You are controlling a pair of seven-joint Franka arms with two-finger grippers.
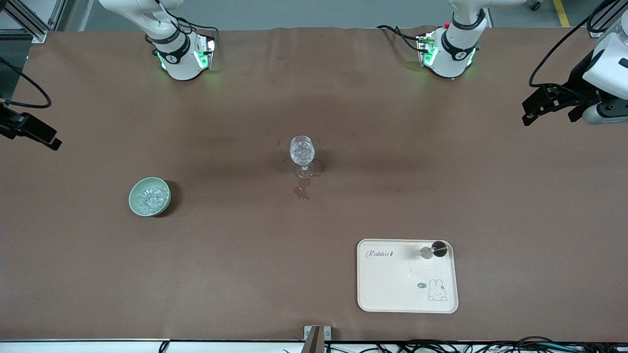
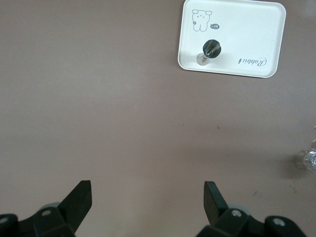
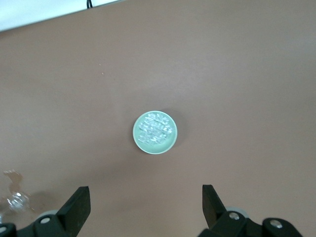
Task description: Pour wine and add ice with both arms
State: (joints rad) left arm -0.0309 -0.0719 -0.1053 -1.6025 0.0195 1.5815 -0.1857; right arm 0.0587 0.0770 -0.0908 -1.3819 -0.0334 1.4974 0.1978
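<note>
Front view: a pale green bowl holds the ice toward the right arm's end of the surface. A stemmed glass stands upright mid-surface with clear chunks in it. The jigger stands upright on a cream tray printed "Rabbit". The left tool and right tool hover at the ends.

Left wrist view: the left tool is released above bare surface.

Right wrist view: the right tool is released above the bowl.
</note>
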